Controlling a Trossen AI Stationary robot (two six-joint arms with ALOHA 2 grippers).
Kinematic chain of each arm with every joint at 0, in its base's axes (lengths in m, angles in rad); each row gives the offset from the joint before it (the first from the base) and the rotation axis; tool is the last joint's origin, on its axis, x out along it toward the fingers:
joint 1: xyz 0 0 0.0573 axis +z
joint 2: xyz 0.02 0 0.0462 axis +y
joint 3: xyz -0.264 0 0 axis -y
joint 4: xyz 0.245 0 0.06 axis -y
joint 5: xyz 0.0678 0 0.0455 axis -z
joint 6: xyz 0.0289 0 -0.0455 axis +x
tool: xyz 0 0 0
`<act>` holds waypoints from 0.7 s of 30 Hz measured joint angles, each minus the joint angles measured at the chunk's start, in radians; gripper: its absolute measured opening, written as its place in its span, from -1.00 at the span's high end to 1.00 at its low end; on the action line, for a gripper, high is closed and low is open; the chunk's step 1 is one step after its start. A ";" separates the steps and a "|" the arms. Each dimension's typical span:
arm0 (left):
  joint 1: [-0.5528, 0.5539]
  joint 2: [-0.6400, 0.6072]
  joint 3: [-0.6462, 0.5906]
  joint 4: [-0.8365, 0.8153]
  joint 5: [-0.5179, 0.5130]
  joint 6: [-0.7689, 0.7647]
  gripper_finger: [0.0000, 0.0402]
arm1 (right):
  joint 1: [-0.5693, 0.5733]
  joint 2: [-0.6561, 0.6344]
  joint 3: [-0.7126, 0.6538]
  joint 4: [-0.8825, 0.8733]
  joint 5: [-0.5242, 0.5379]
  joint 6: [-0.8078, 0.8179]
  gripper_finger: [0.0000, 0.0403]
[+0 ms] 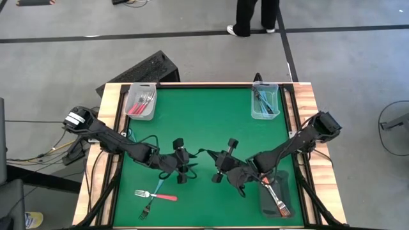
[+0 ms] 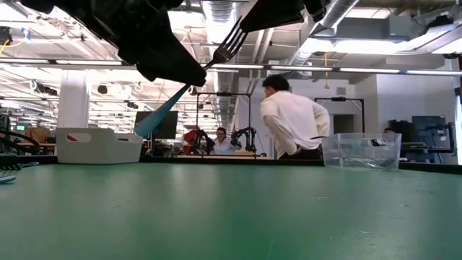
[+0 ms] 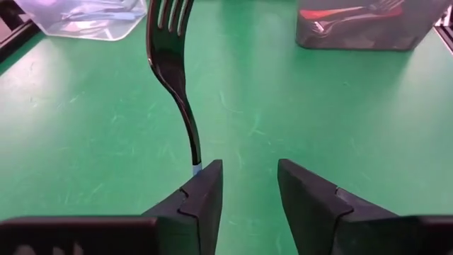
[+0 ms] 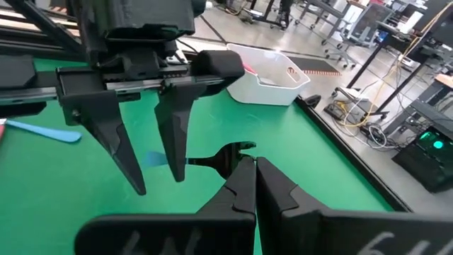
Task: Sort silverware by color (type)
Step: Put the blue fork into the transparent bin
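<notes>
Blue-handled fork (image 3: 172, 78) mid-table — right pincer (image 4: 249, 164) grips its tines, left pincer (image 3: 248, 188) open.

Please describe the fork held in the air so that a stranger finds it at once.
Look above the middle of the green table. There the right gripper holds a fork by its tines. It alone is in the air, not lying on the table or in a bin; its handle is blue.

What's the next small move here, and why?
Probably carry the fork toward the clear bin with the right gripper. Its fingers are open beside the blue fork, and the right gripper looks shut on the tine end. The handover seems done, and the clear bin holding blue forks is on the right arm's side.
</notes>
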 joint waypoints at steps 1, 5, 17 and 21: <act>0.000 0.000 0.000 -0.001 0.000 -0.002 0.38 | -0.001 0.000 0.000 -0.002 0.004 0.008 0.94; -0.004 0.000 0.000 -0.001 0.002 -0.002 0.47 | 0.003 0.000 0.000 -0.081 0.126 0.049 0.94; -0.010 0.000 0.000 -0.050 -0.001 -0.002 0.52 | -0.108 -0.203 0.000 -0.615 0.459 0.305 0.94; -0.014 0.000 0.000 -0.099 -0.002 -0.014 0.52 | -0.212 -0.285 0.000 -0.899 0.449 0.464 0.94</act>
